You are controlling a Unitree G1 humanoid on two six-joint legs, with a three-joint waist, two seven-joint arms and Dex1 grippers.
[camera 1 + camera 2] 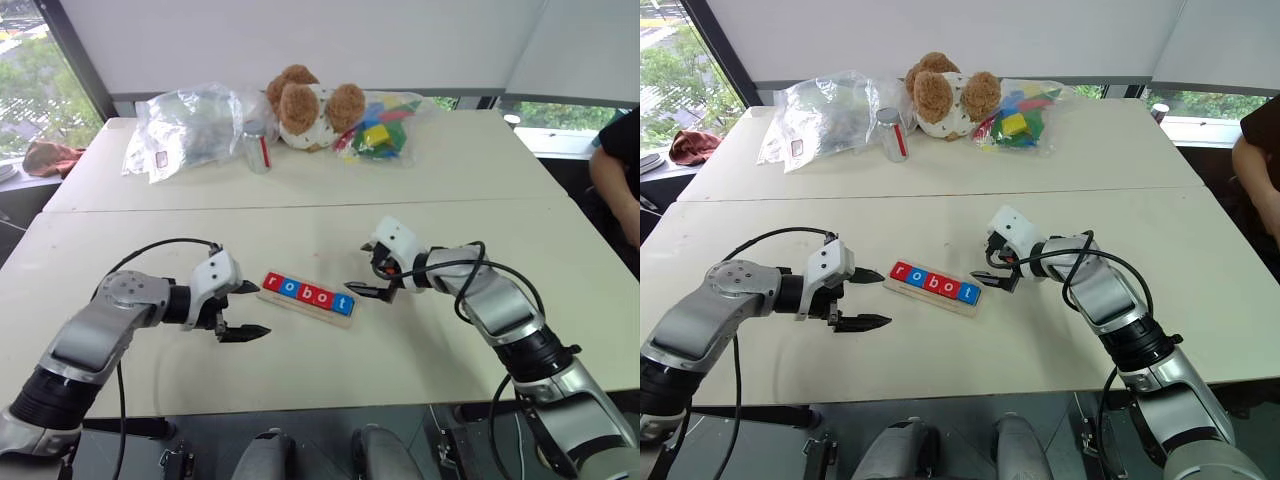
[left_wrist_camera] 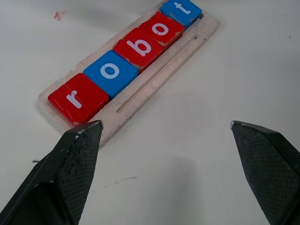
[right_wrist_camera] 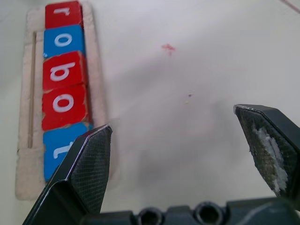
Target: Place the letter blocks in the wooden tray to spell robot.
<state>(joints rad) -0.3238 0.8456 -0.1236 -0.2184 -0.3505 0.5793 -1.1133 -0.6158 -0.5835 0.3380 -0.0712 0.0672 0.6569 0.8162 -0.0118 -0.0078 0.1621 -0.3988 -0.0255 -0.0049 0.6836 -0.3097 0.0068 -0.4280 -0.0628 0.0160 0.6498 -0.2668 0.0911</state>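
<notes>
1. The wooden tray [image 1: 306, 299] lies flat on the bench [image 1: 330, 240] between the two sets of jaws, with all five letter blocks [image 1: 308, 292] seated in it.
2. The left gripper [image 1: 243, 310] sits just beside the "r" end of the tray. In the left wrist view one of its fingertips [image 2: 84, 136] is at the tray's corner by the "r" block [image 2: 77, 97]; whether it touches the wood cannot be told.
3. The right gripper [image 1: 367, 282] hangs near the "t" end. In the right wrist view one fingertip [image 3: 96, 140] overlaps the tray's edge beside the "t" block [image 3: 58, 143], seemingly above it rather than on it.
4. Left jaws: spread wide, holding nothing, bare bench showing between the fingers.
5. Right jaws: likewise spread wide and empty, with only bench between them; one pad [image 3: 269, 150] carries whitish scuffing.
6. The tray is long, narrow and of pale wood, with a thin groove running along one long side beside the row of blocks.
7. The blocks are flat squares with white lowercase letters, set edge to edge: red "r", blue "o", red "b", red "o", blue "t". The red ones show chipped, worn edges.
</notes>
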